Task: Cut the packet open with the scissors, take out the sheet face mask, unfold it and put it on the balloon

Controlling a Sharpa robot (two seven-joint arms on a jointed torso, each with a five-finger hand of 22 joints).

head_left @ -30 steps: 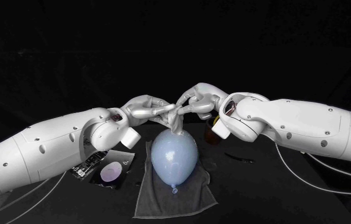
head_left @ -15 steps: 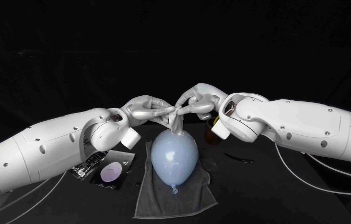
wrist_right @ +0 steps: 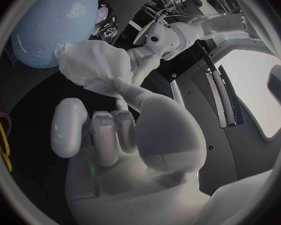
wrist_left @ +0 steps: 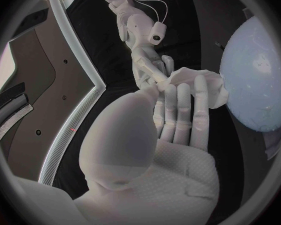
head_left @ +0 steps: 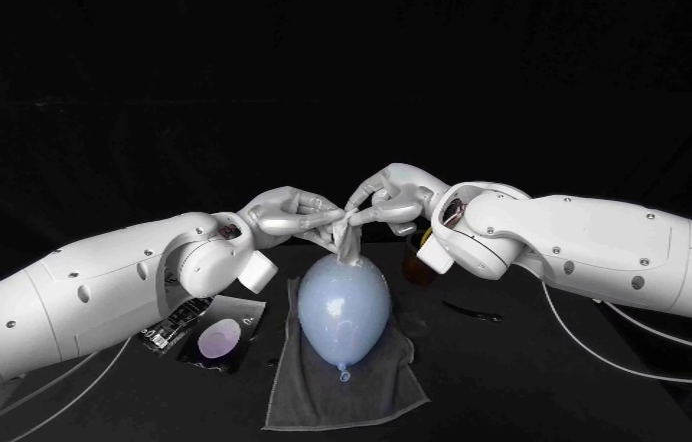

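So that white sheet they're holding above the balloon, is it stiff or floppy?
Probably floppy: the sheet face mask is bunched and creased where the left hand and right hand pinch it, and it droops toward the balloon. Likely light, since a pinch from each hand carries it. It may cling to itself, as its folds look stuck together.

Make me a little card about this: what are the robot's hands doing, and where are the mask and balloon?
Balloon: pale blue, lying on a grey towel
Mask: bunched up, above the balloon's far end
Left hand: pinches the mask
Right hand: pinches the mask too
Packet: beside the towel, near the left arm
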